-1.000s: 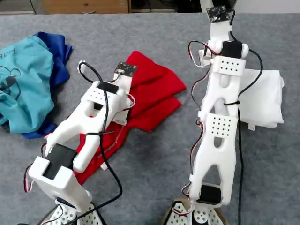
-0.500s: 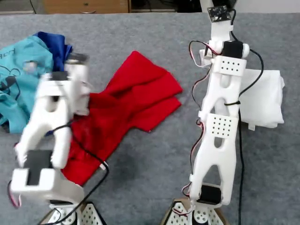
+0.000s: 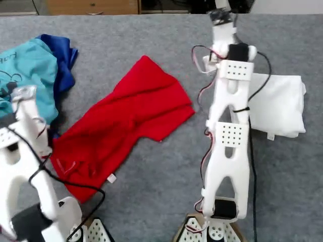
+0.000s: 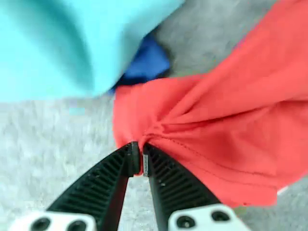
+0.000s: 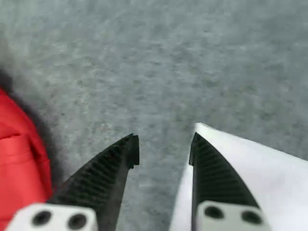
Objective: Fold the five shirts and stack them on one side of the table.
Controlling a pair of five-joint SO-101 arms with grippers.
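Observation:
A red shirt (image 3: pixel 126 121) lies stretched in a long diagonal band across the middle of the table. My left gripper (image 4: pixel 138 158) is shut on a bunched edge of the red shirt (image 4: pixel 226 120), at the band's near left end beside my left arm (image 3: pixel 20 151). A teal shirt (image 3: pixel 28 70) lies crumpled over a blue shirt (image 3: pixel 63 55) at the far left. A folded white shirt (image 3: pixel 280 106) rests at the right. My right gripper (image 5: pixel 163 144) hangs open over bare mat, one finger by the corner of the white shirt (image 5: pixel 250 183), the red shirt (image 5: pixel 19 163) off to the other side.
The grey mat (image 3: pixel 161 176) covers the table. My right arm (image 3: pixel 229 101) reaches across to the far edge, between the red and white shirts. A wooden cabinet (image 3: pixel 91 6) stands beyond the far edge.
My left arm swung left and toward the near edge with the red shirt in its grip, pulling the bunched shirt out into a long flat band. The right arm shifted slightly left.

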